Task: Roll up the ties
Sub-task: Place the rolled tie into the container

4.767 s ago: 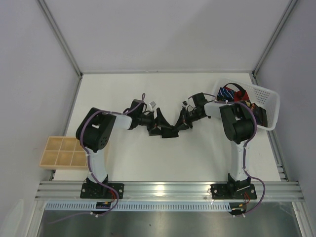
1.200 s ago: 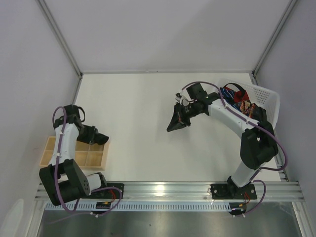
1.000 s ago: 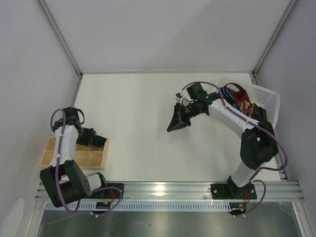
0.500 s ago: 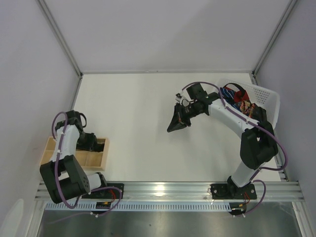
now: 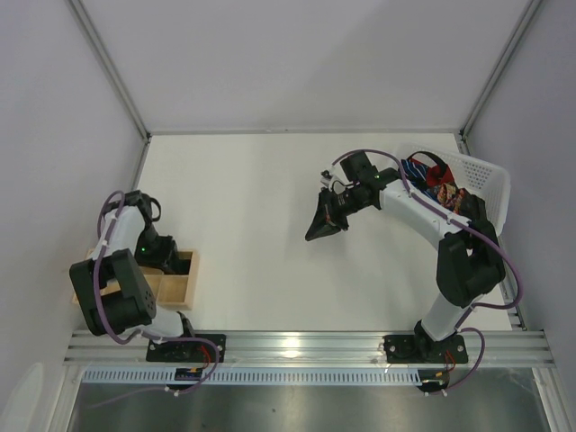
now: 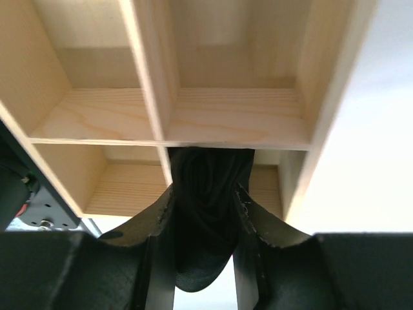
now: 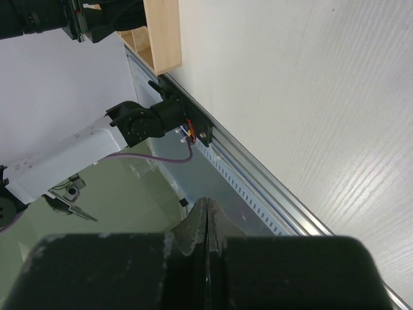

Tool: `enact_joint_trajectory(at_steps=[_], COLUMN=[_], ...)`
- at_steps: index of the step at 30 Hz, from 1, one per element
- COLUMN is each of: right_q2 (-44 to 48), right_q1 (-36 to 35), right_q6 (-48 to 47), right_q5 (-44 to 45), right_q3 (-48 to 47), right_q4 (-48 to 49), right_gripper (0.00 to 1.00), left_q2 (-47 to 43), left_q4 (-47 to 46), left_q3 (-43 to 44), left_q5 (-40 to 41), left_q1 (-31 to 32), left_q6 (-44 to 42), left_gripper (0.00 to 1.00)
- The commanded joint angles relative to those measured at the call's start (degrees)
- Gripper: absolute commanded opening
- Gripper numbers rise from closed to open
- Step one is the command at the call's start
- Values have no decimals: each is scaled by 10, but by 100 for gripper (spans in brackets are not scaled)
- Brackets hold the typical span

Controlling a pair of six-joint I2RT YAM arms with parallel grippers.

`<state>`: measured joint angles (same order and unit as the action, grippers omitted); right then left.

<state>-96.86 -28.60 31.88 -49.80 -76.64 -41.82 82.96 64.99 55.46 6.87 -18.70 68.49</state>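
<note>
Left tool (image 6: pixel 204 194): half spread, pinching the rolled black tie (image 6: pixel 210 165) at the far right corner compartment of the wooden tray (image 6: pixel 151 97).
Right tool (image 5: pixel 313 232): pressed together, holding nothing, above the middle of the table (image 5: pixel 243 180).
Basket (image 5: pixel 490 193): far right, other ties (image 5: pixel 432 180) heaped inside.
Change: before, both tools met at the black tie mid-table; the left one has carried it to the tray.
Count: two tools, one tray, one basket, one black tie; heap number unclear.

overhead looks down; left wrist close; all share tray (image 5: pixel 180 292)
</note>
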Motion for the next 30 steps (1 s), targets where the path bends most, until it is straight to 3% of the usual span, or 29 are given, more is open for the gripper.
enact_joint_trajectory(at_steps=[1, 11, 18, 26, 29, 30], right_q2=[-2, -11, -15, -24, -27, -29], right_q1=[4, 5, 7, 9, 9, 8], right_q6=[-4, -4, -5, -3, -2, -2], right_q5=[-3, -6, -6, -9, -10, -11], right_q3=[-22, -28, -29, -34, -39, -40], right_q4=[-6, -7, -7, -7, -5, -6], right_gripper=[0, 0, 0, 0, 0, 0], left_q2=[9, 47, 41, 9, -1, -3], left_q4=[-6, 7, -49, -51, -63, -66], left_q3=[31, 64, -6, -49, -53, -54], left_q5=[9, 14, 6, 10, 24, 24], left_q1=[15, 28, 32, 33, 31, 31], left_q6=[39, 51, 65, 67, 63, 65], left_gripper=[0, 0, 0, 0, 4, 10])
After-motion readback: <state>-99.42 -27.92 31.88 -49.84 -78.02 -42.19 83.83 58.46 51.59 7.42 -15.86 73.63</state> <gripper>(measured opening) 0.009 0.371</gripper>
